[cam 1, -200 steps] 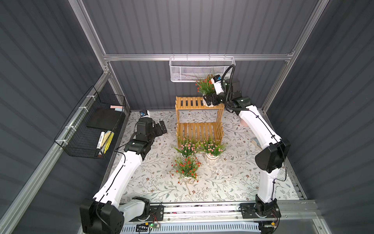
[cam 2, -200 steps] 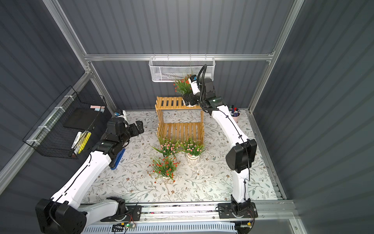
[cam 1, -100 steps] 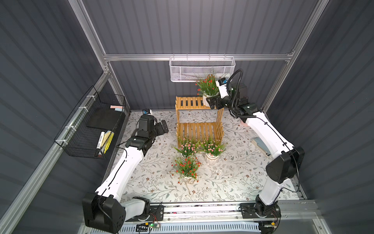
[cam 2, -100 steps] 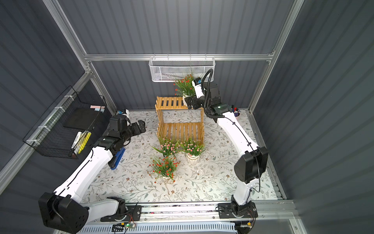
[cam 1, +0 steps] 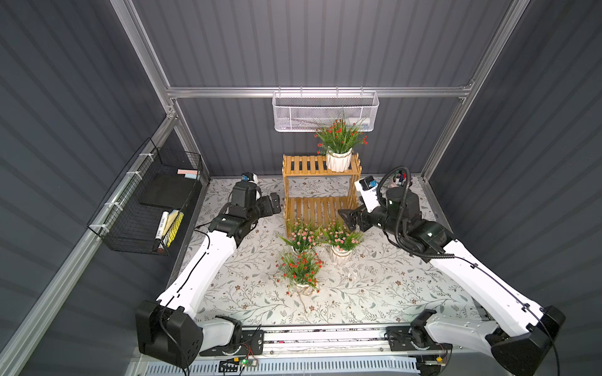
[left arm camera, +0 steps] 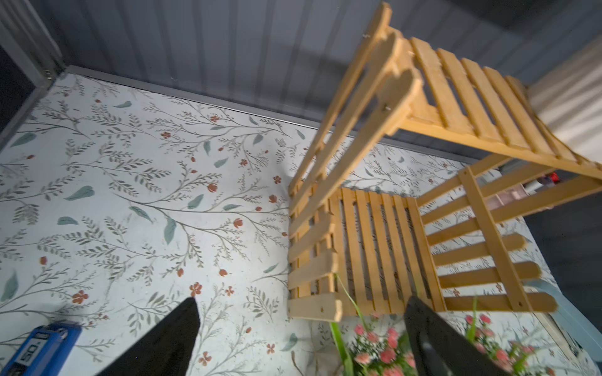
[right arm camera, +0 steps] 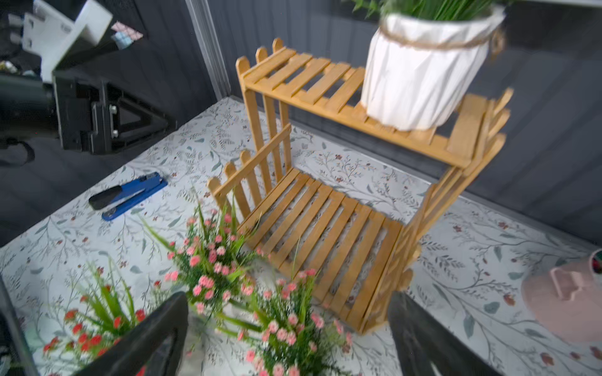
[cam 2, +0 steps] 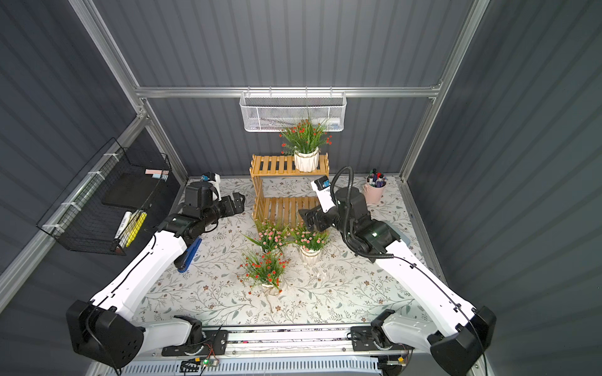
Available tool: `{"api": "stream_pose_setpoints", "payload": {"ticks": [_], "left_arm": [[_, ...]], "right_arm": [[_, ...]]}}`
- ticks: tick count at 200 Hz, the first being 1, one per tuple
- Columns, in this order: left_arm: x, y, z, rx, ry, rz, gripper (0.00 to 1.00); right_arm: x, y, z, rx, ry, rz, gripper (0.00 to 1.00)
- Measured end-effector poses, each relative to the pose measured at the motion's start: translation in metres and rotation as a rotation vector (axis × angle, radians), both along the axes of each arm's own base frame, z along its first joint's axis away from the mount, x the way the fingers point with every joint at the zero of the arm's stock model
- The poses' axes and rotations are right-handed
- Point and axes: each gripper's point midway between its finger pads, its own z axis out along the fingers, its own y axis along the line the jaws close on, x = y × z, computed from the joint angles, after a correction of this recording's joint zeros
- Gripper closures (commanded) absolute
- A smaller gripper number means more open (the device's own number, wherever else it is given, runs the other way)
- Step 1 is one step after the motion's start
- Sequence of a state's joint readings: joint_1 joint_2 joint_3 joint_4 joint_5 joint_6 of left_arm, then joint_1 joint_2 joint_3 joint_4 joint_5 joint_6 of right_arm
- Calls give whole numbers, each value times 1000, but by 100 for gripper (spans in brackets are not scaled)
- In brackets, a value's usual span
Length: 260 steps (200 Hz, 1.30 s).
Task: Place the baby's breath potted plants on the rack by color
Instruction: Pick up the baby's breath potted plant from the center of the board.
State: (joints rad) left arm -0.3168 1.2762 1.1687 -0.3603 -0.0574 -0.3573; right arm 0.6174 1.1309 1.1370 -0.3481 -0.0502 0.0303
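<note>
Both top views look steeply down from high over the near edge across the whole table [cam 1: 374, 293]. The wrist cameras sit close, facing the rack [left arm camera: 374, 254], shared by all views; the right seems slightly blurred.

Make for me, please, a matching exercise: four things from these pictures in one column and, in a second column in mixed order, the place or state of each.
Things
1. rack's upper tier
2. rack's lower tier
3. blue stapler
4. white mesh basket

Places or states
a. hangs from the rail at the back
b. bears no pot
c. lies on the table
d. bears one red-flowered plant

Pairs: 1-d, 2-b, 3-c, 4-a
</note>
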Motion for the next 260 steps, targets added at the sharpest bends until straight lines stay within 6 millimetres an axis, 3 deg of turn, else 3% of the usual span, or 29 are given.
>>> {"api": "stream_pose_setpoints", "payload": {"ticks": [24,52,93,161,216,260], "left_arm": [[-24,-33,-3,-9,-3,-67,1],[-69,-58,-26,-20,18,-130,1],[-122,-83,-55,-29,45,-181,0],[-203,-126,-80,-25,10,-266,1],[-253,-139,-126,60,-22,-219,1],[-288,-129,-150,79,-65,-172,1]], "right_arm": [[-19,-7,-24,-10,53,-4,4],[-27,-15,-42,-13,87,-27,5],[-27,-18,-45,-17,89,-42,5],[-23,-20,-52,-26,92,-68,2],[-23,-21,-62,-34,107,-70,2],[-21,-19,-67,-42,117,-70,1]]}}
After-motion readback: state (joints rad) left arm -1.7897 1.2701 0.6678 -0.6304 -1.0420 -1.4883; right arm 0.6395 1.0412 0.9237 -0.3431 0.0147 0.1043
